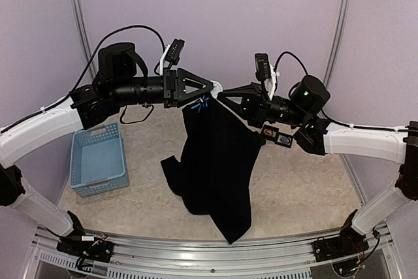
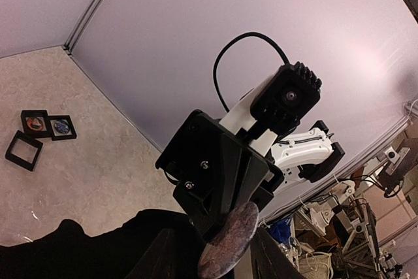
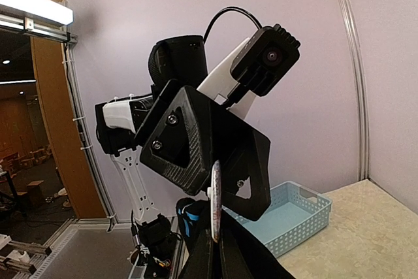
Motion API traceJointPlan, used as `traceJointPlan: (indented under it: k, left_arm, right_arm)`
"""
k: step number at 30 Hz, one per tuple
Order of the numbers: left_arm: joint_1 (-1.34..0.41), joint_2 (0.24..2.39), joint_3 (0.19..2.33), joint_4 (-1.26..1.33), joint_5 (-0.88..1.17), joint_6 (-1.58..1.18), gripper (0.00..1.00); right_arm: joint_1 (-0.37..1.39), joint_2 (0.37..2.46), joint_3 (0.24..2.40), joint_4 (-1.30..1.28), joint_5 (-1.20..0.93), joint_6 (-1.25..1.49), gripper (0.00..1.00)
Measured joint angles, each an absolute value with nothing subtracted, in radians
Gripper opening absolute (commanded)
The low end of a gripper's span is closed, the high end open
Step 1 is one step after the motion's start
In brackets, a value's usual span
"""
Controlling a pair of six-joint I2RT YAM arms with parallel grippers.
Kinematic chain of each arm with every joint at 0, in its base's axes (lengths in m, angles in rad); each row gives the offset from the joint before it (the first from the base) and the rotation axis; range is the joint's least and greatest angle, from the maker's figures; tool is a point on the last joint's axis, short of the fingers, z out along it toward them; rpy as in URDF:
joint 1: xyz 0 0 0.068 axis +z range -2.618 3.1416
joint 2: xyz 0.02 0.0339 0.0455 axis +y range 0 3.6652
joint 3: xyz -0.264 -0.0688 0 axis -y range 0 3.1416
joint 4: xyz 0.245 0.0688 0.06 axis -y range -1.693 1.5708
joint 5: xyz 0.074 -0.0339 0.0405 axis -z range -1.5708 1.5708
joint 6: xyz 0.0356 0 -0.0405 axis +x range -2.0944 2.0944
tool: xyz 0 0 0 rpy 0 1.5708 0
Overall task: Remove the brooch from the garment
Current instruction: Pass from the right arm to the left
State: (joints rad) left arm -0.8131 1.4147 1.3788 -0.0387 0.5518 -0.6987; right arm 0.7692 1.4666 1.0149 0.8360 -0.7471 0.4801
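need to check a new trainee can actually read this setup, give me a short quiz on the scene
1. True or false: the garment lies flat on the table.
2. In the top view, where is the light-blue basket relative to the garment? A) to its left B) to its right C) underneath it
3. Fill in: the right end effector pinches a round ____, seen edge-on in the right wrist view.

Key: 1 false, it hangs in the air. 2 A. 3 brooch.

Beige mottled table (image 1: 307, 187), light-blue basket (image 1: 99, 159) at left, three small black square frames (image 2: 35, 123) at right
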Motion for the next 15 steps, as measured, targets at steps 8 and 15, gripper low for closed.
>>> traceJointPlan:
  k: [8, 15]
  left_arm:
    - [-0.807, 1.382, 1.379, -0.045, 0.542, -0.694, 0.27]
    - [-0.809, 1.375, 1.379, -0.073, 0.556, -0.691, 0.33]
  right_arm:
    - [0.766, 1.486, 1.021, 0.837, -0.793, 0.517, 0.0]
    - [0.76, 1.51, 1.05, 0.844, -0.815, 0.564, 0.0]
